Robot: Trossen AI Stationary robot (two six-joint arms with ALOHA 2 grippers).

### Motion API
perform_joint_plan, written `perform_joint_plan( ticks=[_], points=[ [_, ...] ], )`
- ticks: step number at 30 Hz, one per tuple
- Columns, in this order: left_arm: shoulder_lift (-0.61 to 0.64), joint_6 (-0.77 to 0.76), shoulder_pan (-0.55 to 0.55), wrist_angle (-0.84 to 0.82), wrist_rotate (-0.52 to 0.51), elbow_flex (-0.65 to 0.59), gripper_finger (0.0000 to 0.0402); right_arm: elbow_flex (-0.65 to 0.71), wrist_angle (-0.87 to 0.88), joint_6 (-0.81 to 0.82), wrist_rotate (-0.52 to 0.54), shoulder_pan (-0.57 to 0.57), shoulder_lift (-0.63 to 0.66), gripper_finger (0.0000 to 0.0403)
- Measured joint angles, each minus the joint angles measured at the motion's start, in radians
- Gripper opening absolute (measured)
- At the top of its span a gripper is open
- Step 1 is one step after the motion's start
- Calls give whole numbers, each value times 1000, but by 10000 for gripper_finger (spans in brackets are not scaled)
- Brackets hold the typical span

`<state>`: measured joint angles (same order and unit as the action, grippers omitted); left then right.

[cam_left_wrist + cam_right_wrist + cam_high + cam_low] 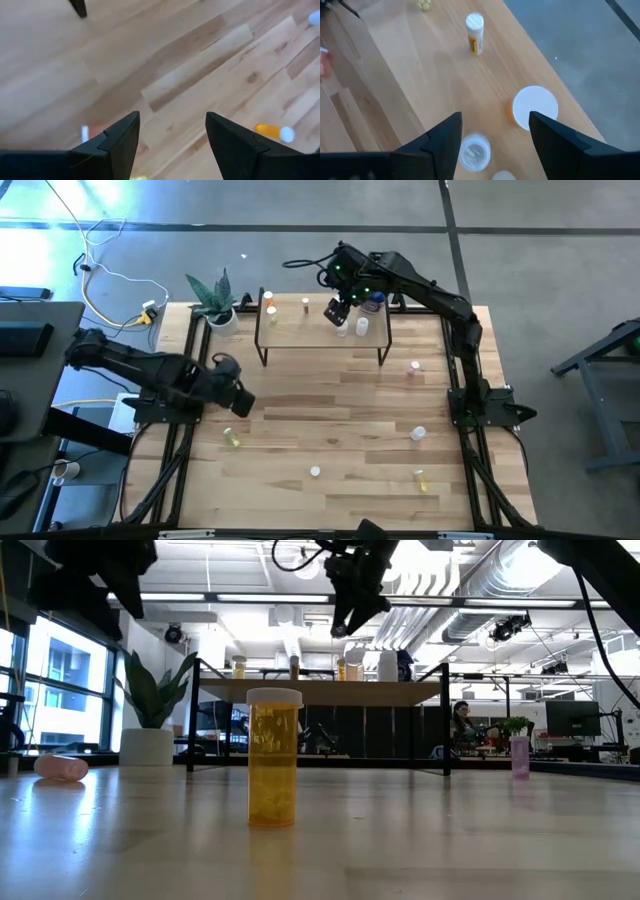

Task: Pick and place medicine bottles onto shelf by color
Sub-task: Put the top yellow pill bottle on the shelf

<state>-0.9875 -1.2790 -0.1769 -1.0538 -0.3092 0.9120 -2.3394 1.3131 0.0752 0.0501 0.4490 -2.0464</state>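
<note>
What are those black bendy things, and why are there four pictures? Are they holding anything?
The black bendy things are two robot arms, each ending in a two-finger claw called a gripper. One picture looks down from above, one peeks across the table from its top, and two come from little cameras on the arms' wrists.

The left gripper hangs open over the wooden table, holding nothing. The right gripper is open above the shelf, a small raised board, and also holds nothing.

Tiny medicine bottles stand on the shelf, like a yellow one and a white-capped orange one. More are scattered on the table. The nearest is an amber bottle. A potted plant stands in the corner.
</note>
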Motion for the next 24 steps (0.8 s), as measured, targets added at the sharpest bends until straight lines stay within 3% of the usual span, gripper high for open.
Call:
perform_joint_plan(
  ticks=[12, 24],
  points=[
    [-89, -490, -205, -5, -38, 1, 216, 5, 32, -36, 0, 0, -2, 220],
    [-291, -867, -296, -35, 113, 0, 216, 5, 29, -159, 0, 0, -2, 220]
  ],
)
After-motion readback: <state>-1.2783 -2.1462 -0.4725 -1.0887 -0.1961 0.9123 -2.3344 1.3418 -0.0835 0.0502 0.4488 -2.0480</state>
